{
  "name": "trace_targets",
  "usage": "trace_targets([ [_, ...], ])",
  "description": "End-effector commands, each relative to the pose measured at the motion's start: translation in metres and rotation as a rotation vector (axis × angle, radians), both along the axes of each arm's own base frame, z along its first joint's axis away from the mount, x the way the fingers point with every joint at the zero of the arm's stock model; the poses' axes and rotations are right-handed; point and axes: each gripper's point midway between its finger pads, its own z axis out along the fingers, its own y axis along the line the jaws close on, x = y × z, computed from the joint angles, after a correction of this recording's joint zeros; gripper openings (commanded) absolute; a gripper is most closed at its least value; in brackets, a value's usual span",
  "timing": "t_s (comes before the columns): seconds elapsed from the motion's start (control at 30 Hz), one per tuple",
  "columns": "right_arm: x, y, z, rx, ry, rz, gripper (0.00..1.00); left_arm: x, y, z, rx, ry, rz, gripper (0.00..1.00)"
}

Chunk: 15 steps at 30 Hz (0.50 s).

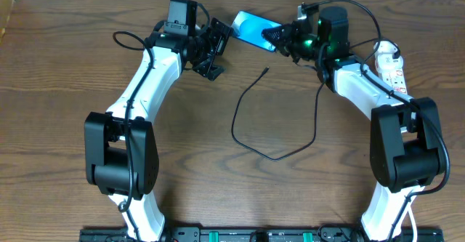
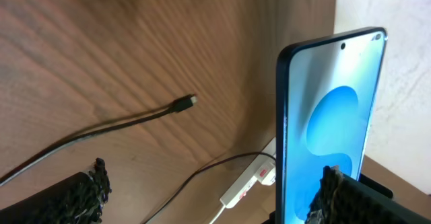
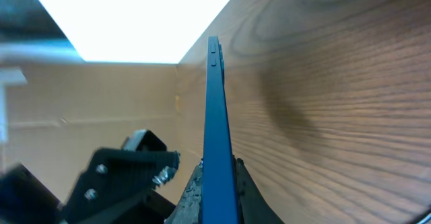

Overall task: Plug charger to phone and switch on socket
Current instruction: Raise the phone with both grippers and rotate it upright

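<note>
Blue phone [image 1: 247, 27] clamped edge-on in right end effector [image 1: 275, 35]; left end effector [image 1: 219, 49] spread wide, empty, beside it. Loose charger tip [image 1: 264, 70] on counter [image 1: 73, 53] near phone. Risk: phone pivots in edge grip during insertion.

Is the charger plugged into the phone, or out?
Out. The charger lies loose on the table, its connector tip bare and apart from the phone, which the right gripper holds.

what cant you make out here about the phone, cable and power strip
- Phone port: overhead, covered by the right end effector; left wrist view cuts off that end.
- Power strip switches: overhead, too small, partly under the right arm.
- Cable plug end: overhead, runs behind the right arm.
</note>
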Motion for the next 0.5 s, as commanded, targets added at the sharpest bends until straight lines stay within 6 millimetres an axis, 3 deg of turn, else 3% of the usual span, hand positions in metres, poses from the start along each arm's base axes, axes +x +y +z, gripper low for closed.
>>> trace_targets([
  [0.0,0.008,-0.004,0.012,0.107,0.099,-0.064,0.01,0.010,-0.001,0.026,-0.015,-0.098,-0.021,1.00],
  [0.1,0.010,-0.005,0.013,0.151,0.161,-0.104,0.01,0.017,-0.002,0.032,-0.022,-0.140,-0.020,0.99],
  [0.2,0.012,-0.004,0.011,0.193,0.231,-0.146,0.01,0.022,-0.002,0.037,-0.025,-0.171,-0.017,0.91],
  [0.47,0.006,0.016,0.010,0.252,0.329,-0.176,0.01,0.035,-0.005,0.051,-0.067,-0.224,0.017,0.84],
])
